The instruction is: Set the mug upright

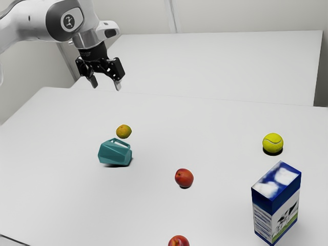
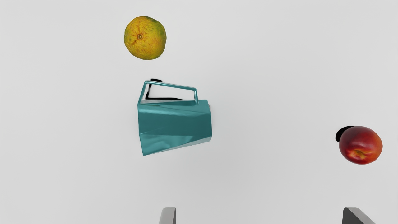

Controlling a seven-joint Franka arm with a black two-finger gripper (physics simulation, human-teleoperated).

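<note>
At the exterior view's bottom, a red fruit [image 1: 179, 241] is cropped.

Mug [image 2: 174, 121]: smooth, glossy. Orange fruit [image 2: 145, 39]: rind pitted, slightly rough. 2 red fruits [image 2: 362, 147] [image 1: 179, 241]: smooth, glossy skin. Worktop [image 1: 66, 148]: smooth, matt.

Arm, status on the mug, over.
Gripper open, empty, clear of everything. Mug lying on its side. Yellow-green fruit near the handle, not touching; might crowd a grasp there.
</note>
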